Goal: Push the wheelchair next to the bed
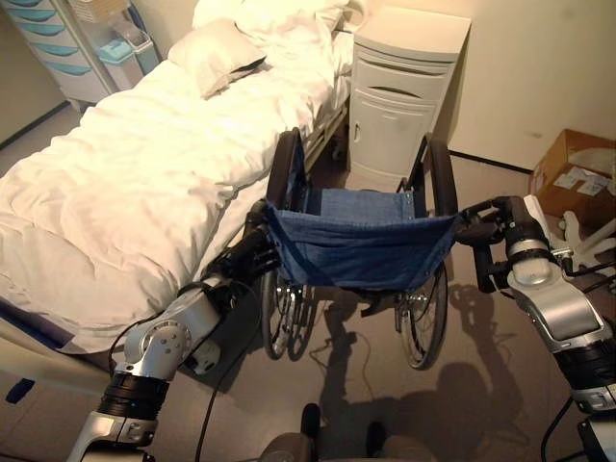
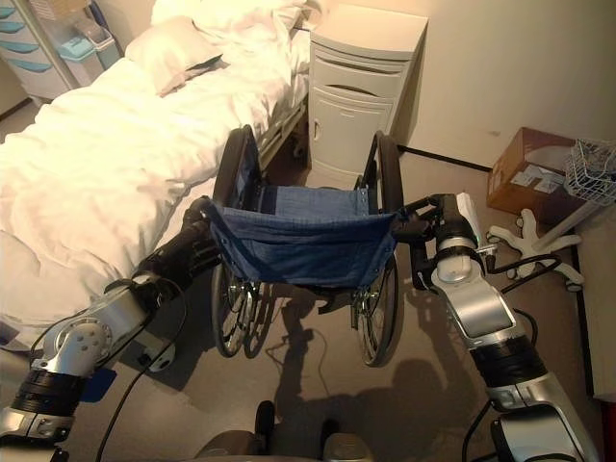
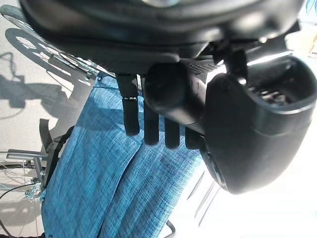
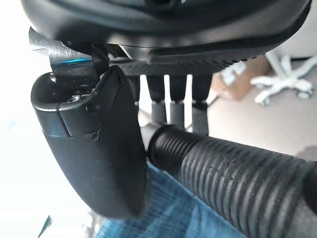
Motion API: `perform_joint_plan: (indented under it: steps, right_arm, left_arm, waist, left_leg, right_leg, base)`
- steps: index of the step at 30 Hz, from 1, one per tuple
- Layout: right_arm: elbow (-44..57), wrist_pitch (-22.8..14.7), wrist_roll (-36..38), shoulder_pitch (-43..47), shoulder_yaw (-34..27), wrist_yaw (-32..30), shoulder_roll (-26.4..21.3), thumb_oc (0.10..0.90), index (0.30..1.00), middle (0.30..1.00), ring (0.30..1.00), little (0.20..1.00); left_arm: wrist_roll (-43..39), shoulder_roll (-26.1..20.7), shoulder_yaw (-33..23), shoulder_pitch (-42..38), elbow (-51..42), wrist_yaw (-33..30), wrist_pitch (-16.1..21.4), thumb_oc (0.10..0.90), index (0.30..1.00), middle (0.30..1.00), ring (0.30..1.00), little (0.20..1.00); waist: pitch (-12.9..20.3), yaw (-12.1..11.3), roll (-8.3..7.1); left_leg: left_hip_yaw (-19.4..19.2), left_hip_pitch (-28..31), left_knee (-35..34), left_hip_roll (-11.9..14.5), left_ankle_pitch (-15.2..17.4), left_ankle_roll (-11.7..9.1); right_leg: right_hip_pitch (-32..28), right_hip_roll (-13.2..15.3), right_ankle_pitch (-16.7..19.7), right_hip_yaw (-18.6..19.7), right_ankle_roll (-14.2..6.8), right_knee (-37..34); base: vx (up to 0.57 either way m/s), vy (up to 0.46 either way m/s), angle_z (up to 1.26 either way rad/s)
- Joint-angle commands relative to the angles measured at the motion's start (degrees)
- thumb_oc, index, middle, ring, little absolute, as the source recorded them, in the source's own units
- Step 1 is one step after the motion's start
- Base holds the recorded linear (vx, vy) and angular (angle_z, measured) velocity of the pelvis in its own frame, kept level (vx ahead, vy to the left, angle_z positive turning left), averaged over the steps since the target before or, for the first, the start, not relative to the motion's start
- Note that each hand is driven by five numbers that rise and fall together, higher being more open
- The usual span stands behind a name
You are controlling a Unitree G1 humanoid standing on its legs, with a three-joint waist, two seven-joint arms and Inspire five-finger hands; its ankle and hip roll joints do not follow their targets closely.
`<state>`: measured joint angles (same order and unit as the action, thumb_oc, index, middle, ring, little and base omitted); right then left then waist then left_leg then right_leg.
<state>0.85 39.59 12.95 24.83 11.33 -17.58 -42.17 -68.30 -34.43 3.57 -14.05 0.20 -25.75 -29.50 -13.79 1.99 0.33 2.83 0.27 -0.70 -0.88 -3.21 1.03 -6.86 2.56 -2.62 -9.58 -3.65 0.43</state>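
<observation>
Wheelchair [image 1: 361, 245] sits alongside the bed [image 1: 125, 183], back facing the robot, blue fabric backrest [image 2: 303, 241] slung between the push handles. Its left wheel is just beside the bed edge; front end points toward the white bedside cabinet [image 1: 399, 96]. L hand [image 1: 252, 252] is on the left push handle [image 3: 176, 94], fingers curled round the grip per wrist cam, thumb alongside. R hand [image 2: 445, 231] is on the right push handle [image 4: 233, 171], fingers wrapped over the ribbed grip, thumb closing from the other side. Cardboard box [image 1: 576, 173] and a white wheeled stand base [image 2: 539, 236] on the floor to the right, well apart from the chair. Drawer cart [image 1: 72, 43] beyond the bed's far side
</observation>
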Motion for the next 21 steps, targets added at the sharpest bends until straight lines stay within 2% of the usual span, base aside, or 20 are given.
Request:
perform_joint_plan:
  steps: [1,6,11,16,21]
  right_arm:
    - [7.1,-9.4,5.6,4.2,2.7,-0.7,5.2,0.800,0.900,0.900,0.900,0.900]
    - [8.9,-9.9,6.2,2.9,-1.4,-1.0,2.3,0.800,0.900,0.900,0.900,0.900]
    - [10.9,-11.0,6.8,-0.7,-8.7,0.1,-1.7,0.800,0.900,0.900,0.900,0.900]
    - [12.9,-11.6,6.2,-5.9,-16.0,-0.5,-3.8,0.800,0.900,0.900,0.900,0.900]
    - [14.0,-11.3,4.8,-9.8,-20.9,-0.8,-5.0,0.800,0.900,0.900,0.900,0.900]
  left_arm:
    - [-2.6,-1.2,-3.8,-5.6,-8.7,0.1,6.0,0.800,0.900,0.900,0.900,0.900]
    - [-2.8,-4.5,-8.7,-4.5,-10.3,-0.9,6.9,0.800,0.900,0.900,0.900,0.900]
    - [-2.7,-7.7,-16.0,-2.2,-11.8,-0.8,7.0,0.800,0.900,0.900,0.900,0.900]
    - [0.2,-8.7,-21.3,2.1,-13.1,1.2,5.0,0.800,0.900,0.900,0.900,0.900]
    - [3.7,-10.2,-25.7,5.7,-12.6,2.8,6.2,0.800,0.900,0.900,0.900,0.900]
  waist:
    - [7.5,-4.5,-1.84]
    - [8.3,-4.7,-1.94]
    - [9.6,-4.8,-2.23]
    - [10.6,-4.7,-2.49]
    - [11.2,-4.7,-2.48]
  left_leg:
    - [-1.0,7.2,-2.4,-1.7,2.1,-0.3]
    - [-0.6,7.3,-3.2,-1.5,1.3,-0.6]
    - [0.0,6.2,-4.2,-1.0,-0.2,-1.2]
    - [-0.2,5.7,-4.3,-0.8,-0.1,-1.5]
    - [-0.8,5.5,-4.3,-0.6,-0.1,-1.6]
  right_leg:
    - [2.0,2.1,9.2,3.7,-1.8,-5.0]
    - [1.7,1.9,9.3,3.5,-1.9,-5.4]
    - [2.0,1.6,9.6,3.2,-2.0,-5.4]
    - [2.1,1.3,9.0,3.0,-1.9,-5.4]
    - [2.2,1.3,8.8,3.0,-2.0,-5.4]
  base:
    - [-0.03,-0.010,0.02]
    - [-0.02,-0.011,0.01]
    - [-0.03,-0.014,0.03]
    - [-0.02,-0.009,0.07]
    - [-0.01,0.000,0.01]
